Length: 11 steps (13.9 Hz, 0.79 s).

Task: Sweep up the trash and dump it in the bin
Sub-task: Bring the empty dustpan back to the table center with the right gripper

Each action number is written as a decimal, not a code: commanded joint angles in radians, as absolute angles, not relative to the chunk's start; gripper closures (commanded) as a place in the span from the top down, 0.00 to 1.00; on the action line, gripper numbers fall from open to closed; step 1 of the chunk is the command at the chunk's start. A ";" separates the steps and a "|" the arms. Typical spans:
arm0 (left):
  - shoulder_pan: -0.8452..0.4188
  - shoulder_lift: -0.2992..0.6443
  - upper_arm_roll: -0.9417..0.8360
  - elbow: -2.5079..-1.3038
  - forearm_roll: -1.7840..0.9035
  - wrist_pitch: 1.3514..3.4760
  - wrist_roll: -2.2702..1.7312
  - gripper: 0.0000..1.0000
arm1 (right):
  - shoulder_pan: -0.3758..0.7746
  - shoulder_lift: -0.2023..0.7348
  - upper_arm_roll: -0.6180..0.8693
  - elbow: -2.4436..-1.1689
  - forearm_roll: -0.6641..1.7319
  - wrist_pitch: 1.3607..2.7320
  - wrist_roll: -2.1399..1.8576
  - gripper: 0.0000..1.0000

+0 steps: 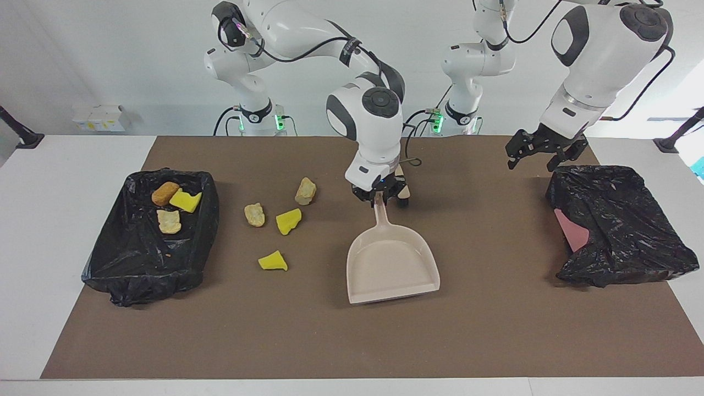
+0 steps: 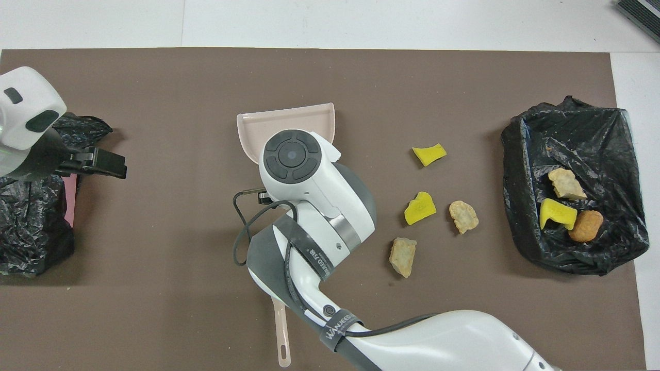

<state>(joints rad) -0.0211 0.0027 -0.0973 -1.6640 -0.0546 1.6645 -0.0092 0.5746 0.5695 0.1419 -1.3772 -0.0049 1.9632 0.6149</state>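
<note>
Right gripper clamps the dustpan handle at mid-table; four trash lumps lie beside it toward the lined bin; left gripper spread, waiting over the other bin.

My arms are white with dark grey joints. The dustpan is pale beige-pink, as is the brush. The mat is plain brown. Loose trash: two yellow wedges, two beige chunks. The bin liners are glossy black.
</note>
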 commanded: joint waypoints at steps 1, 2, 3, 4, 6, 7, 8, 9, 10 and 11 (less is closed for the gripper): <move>-0.026 0.011 -0.097 -1.646 -0.037 1.655 -0.002 1.00 | 0.603 0.624 0.138 -1.336 0.021 2.011 0.669 0.00; -0.028 0.011 -0.097 -1.646 -0.037 1.652 0.000 1.00 | 0.620 0.633 0.137 -1.336 0.020 2.025 0.687 0.00; -0.028 0.011 -0.098 -1.644 -0.037 1.657 -0.002 1.00 | 0.620 0.635 0.137 -1.339 0.018 2.023 0.693 0.00; -0.029 0.011 -0.097 -1.644 -0.037 1.654 -0.002 1.00 | 0.624 0.635 0.137 -1.339 0.021 2.025 0.696 0.00; -0.029 0.011 -0.098 -1.646 -0.037 1.654 0.002 1.00 | 0.626 0.632 0.138 -1.342 0.025 2.028 0.751 0.03; -0.029 0.011 -0.098 -1.646 -0.037 1.648 0.002 1.00 | 0.626 0.630 0.138 -1.342 0.026 2.025 0.761 0.13; -0.029 0.011 -0.100 -1.646 -0.037 1.649 0.008 1.00 | 0.621 0.630 0.137 -1.342 0.031 2.022 0.765 0.21; -0.029 0.009 -0.098 -1.647 -0.037 1.649 0.023 1.00 | 0.617 0.629 0.137 -1.342 0.040 2.020 0.767 0.32; -0.029 0.009 -0.098 -1.647 -0.037 1.649 0.026 1.00 | 0.621 0.626 0.137 -1.344 0.043 2.022 0.765 0.48; -0.029 0.009 -0.100 -1.647 -0.037 1.658 0.028 1.00 | 0.623 0.626 0.137 -1.344 0.043 2.025 0.768 0.51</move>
